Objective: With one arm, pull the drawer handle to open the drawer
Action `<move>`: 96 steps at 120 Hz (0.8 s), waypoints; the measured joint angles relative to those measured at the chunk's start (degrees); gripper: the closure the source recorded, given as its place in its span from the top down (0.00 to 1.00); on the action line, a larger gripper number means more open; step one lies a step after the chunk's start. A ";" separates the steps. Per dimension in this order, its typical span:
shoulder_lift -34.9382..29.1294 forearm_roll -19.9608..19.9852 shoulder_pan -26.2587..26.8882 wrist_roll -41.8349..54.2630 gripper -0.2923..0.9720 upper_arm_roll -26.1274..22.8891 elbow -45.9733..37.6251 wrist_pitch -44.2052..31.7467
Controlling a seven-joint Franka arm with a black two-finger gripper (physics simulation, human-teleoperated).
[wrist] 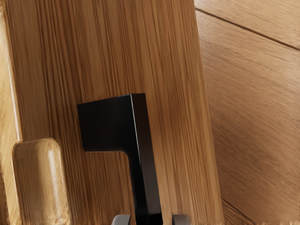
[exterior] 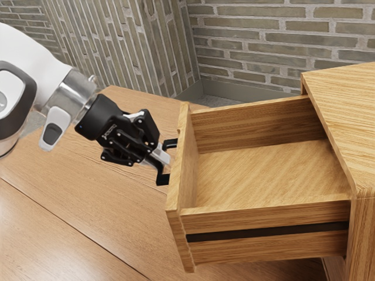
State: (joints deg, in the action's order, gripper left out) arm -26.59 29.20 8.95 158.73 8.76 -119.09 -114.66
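Observation:
The wooden drawer (exterior: 263,170) stands pulled far out of the cabinet (exterior: 345,105), and its inside is bare. A black drawer handle (exterior: 170,144) juts from the drawer front (exterior: 179,193) toward the exterior view's left. My black gripper (exterior: 163,159) comes in from the left and is shut on the handle's bar. In the wrist view the handle (wrist: 117,124) stands out from the drawer front (wrist: 93,56). Its bar runs down between my two grey fingertips (wrist: 122,219), one on each side.
The cabinet sits on a wooden table (exterior: 88,222) that stretches to the exterior view's left and front. A brick wall (exterior: 281,35) rises behind. A second drawer front (exterior: 263,246) lies below the open drawer.

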 joint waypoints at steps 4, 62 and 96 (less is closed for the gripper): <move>-0.16 -0.10 0.01 -0.06 0.26 0.11 0.03 0.06; 24.47 -23.55 -0.34 -16.61 0.55 -0.69 48.20 23.83; 27.40 -32.16 4.19 -40.10 0.71 -0.35 51.90 37.79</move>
State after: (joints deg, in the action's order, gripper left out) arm 0.81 -2.96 13.14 118.63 8.41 -67.19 -76.87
